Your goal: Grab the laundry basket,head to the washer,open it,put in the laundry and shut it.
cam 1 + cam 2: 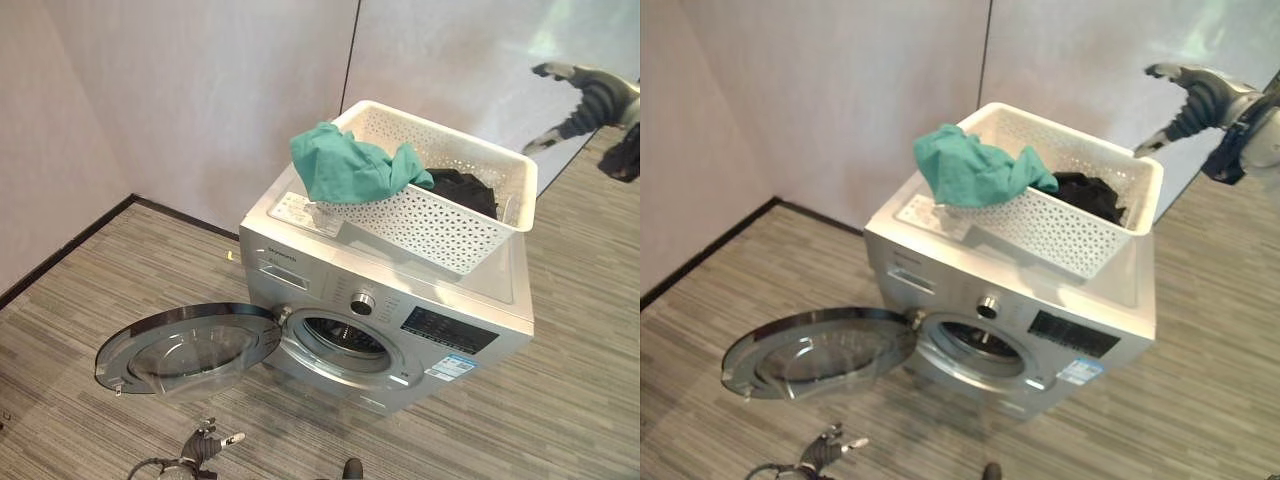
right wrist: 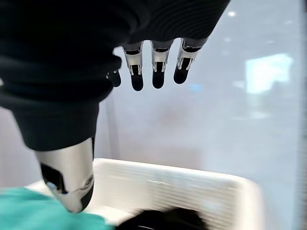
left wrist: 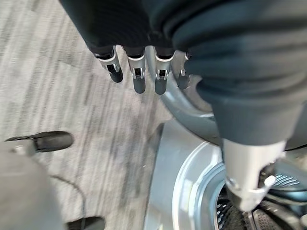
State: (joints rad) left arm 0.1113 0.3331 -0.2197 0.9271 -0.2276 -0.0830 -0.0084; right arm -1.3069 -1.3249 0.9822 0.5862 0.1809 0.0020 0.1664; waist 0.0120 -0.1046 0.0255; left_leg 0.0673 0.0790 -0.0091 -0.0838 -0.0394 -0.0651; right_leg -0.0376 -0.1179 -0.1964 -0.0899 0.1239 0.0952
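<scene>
On top of the washer [image 1: 400,300] I see the white laundry basket [image 1: 440,190], holding a teal cloth [image 1: 345,165] draped over its near rim and a dark garment [image 1: 465,188] partly hidden behind the wall. The washer door [image 1: 185,350] hangs open. My right hand [image 1: 1185,100], fingers spread and empty, hovers beside the basket's far corner. My left hand [image 3: 144,72], fingers straight, holds nothing above the striped floor [image 1: 100,280]; its wrist view shows the drum opening, cut off at the edge.

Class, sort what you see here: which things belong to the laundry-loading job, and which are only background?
Belongs to the job:
white laundry basket
teal cloth
dark clothes
washer
open washer door
right robot hand
left robot hand

Just background:
striped floor
grey wall panels
</scene>
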